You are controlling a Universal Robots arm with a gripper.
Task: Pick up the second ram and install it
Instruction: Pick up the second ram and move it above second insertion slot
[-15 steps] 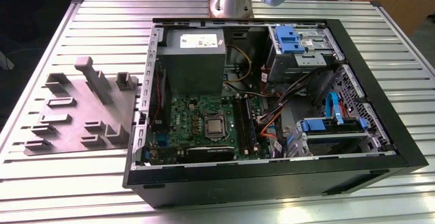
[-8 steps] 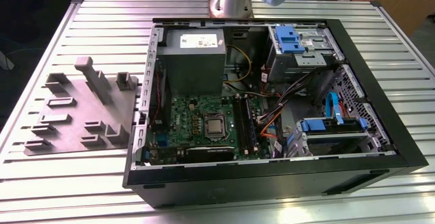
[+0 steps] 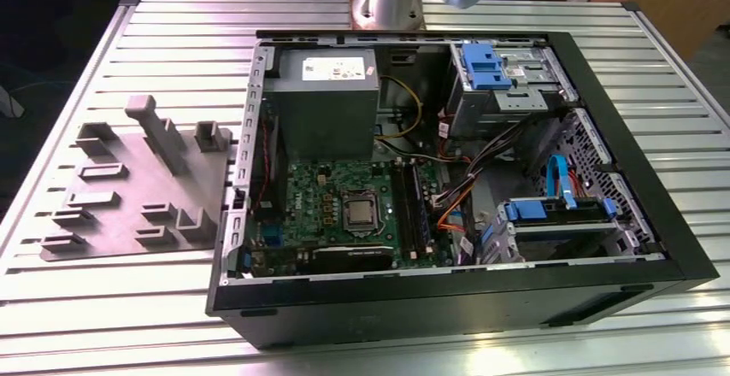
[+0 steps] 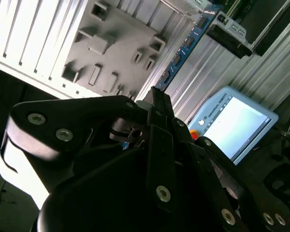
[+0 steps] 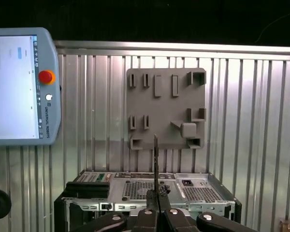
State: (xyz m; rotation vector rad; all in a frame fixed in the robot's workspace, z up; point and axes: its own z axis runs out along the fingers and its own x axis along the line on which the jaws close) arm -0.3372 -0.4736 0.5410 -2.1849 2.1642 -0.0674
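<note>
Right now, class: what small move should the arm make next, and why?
Probably bring it toward the open black computer case: the gripper is shut on the long dark-blue circuit-board stick, held well clear of the case.

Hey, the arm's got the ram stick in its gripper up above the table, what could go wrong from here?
1. The gripper holds the second ram with a long stretch sticking out past it, so it might tilt or slip.
2. Loose cables lie right beside the memory slots in the case, so the stick might snag on them.
</note>
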